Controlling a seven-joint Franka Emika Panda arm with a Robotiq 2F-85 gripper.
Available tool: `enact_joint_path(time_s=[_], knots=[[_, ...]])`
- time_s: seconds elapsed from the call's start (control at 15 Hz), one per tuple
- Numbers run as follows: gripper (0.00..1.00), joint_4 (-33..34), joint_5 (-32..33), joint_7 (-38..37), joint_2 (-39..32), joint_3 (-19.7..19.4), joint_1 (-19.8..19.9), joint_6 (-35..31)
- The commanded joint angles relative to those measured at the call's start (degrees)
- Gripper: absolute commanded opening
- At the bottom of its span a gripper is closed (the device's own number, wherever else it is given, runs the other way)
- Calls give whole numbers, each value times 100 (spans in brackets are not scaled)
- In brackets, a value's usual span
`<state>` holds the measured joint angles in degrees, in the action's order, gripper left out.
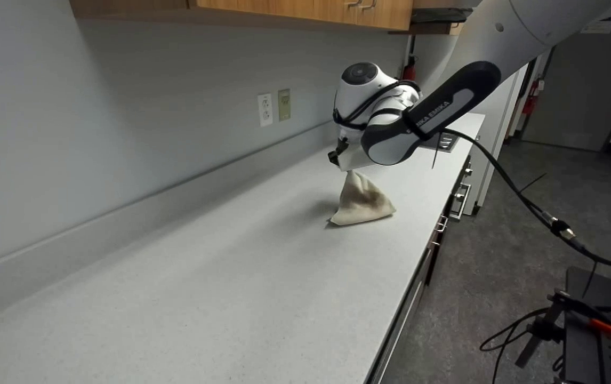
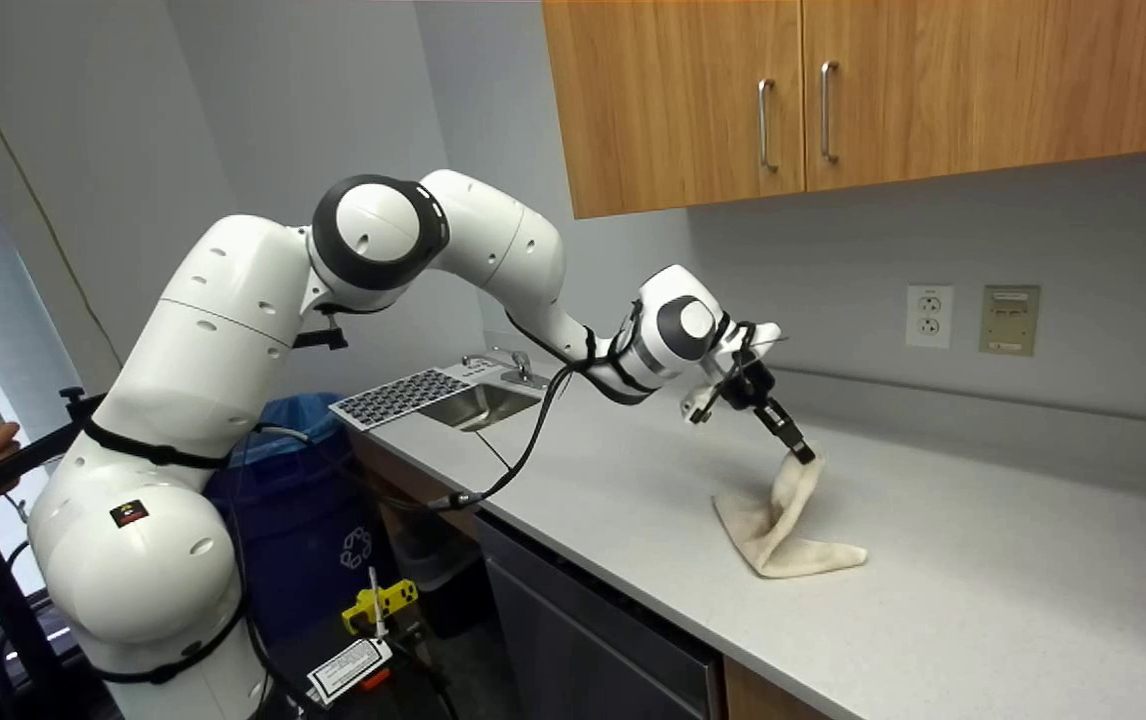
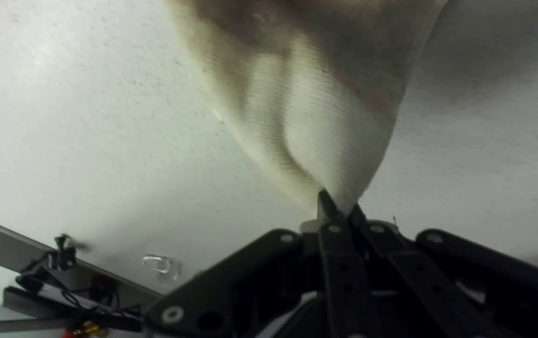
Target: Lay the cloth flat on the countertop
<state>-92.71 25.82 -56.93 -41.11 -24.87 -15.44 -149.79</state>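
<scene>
The cloth (image 2: 773,540) is located on the surface (image 1: 204,288). Its lower part rests in contact with the surface; its upper end is drawn up into a narrow peak. In both exterior views the cloth stands folded and partly raised. In an exterior view the lower part spreads as two flaps (image 2: 823,558) from a central fold. Dark brown patches (image 1: 374,197) mark the fabric.

The pincer (image 3: 341,206) is clenched on the peak of the cloth. In the wrist view the two fingertips (image 3: 326,204) bear on the fabric from opposite sides. The robot arm (image 2: 513,240) extends over the surface; the pincer is tilted, pointing obliquely down at the cloth.

Surrounding items, positions relative to the cloth:
- Sink (image 2: 481,405): set into the surface, well apart from the cloth.
- White outlet (image 2: 930,315) and beige wall plate (image 2: 1010,325): on the wall (image 2: 833,270), higher than the cloth.
- Wooden cabinet (image 2: 683,100): on the wall, well above the cloth.
- Blue bin (image 2: 303,530): lower than the cloth.
</scene>
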Motion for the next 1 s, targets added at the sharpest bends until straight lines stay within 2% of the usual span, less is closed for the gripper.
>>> enact_joint_path(time_s=[0.0, 0.2, 0.6, 0.8, 0.93], knots=[[1, -648, 498, 157, 779, 59, -327, -470], [1, -956, 580, 464, 1259, 360, -369, -717], [1, -1406, 184, 1504, 1936, 1325, -191, -1313], [1, -1496, 192, 1677, 2070, 1508, -173, -1497], [1, -1658, 234, 1739, 2140, 1488, -130, -1433]])
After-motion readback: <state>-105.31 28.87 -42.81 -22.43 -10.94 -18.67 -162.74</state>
